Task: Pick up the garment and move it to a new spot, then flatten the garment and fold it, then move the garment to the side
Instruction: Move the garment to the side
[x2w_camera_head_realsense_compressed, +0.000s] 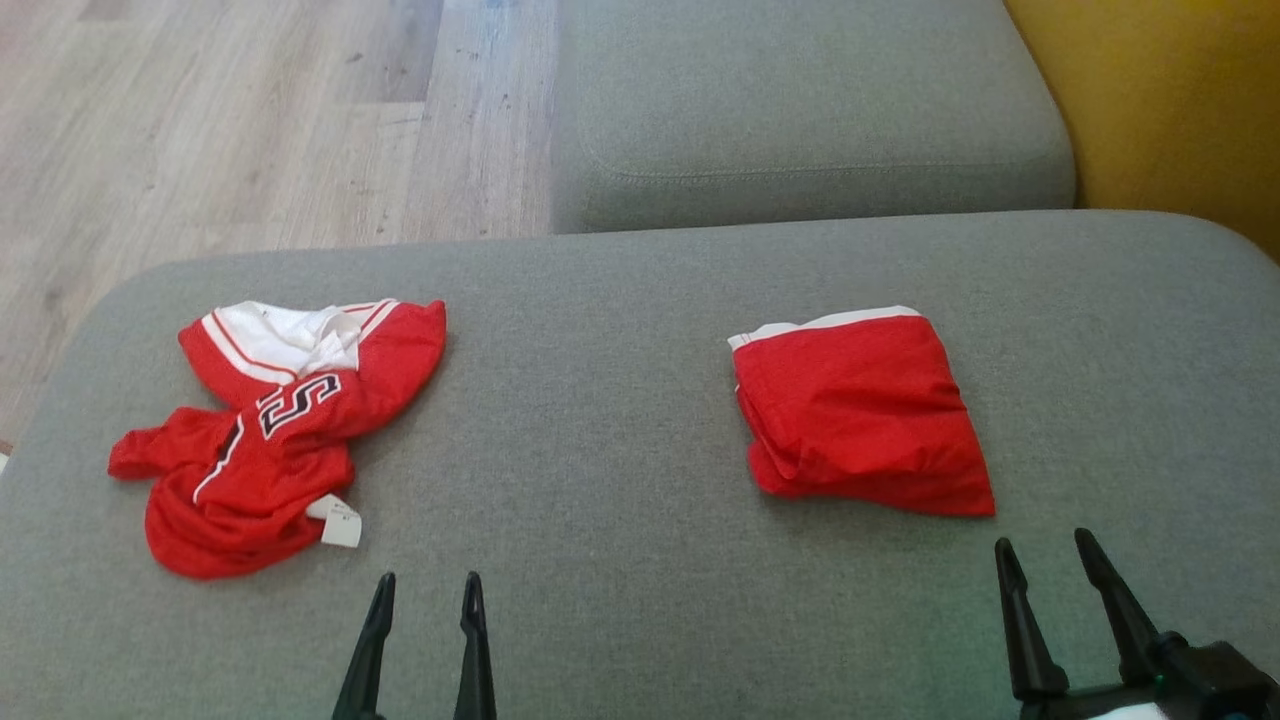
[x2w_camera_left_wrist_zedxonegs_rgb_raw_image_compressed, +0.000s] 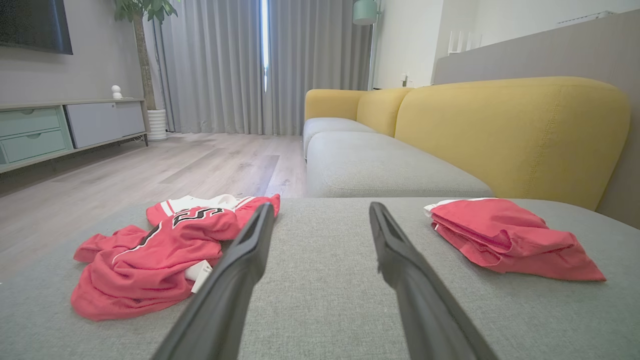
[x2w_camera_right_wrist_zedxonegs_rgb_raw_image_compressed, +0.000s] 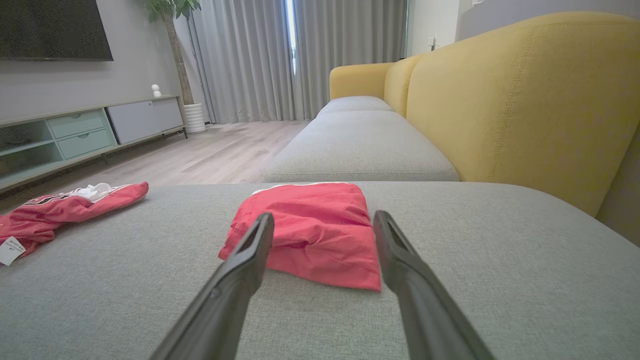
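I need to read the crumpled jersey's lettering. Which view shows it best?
The head view: the whole jersey seen from above, lettering clear. The left wrist view shows it foreshortened; the right wrist view cuts it off at the left edge.

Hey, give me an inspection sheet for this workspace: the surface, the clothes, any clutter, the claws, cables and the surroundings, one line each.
Surface: grey cushion, flat fabric top.
Job's things: crumpled red jersey on the robot's left with a white tag showing; folded red garment on the right. Both lie on the cushion, well apart.
Clutter: nothing seen.
Claws: left claw open and empty, beside the jersey but not touching it; right claw open and empty, just short of the folded garment.
Cables: nothing seen.
Surroundings: wood floor, second grey seat, yellow sofa back, curtains, low cabinet.
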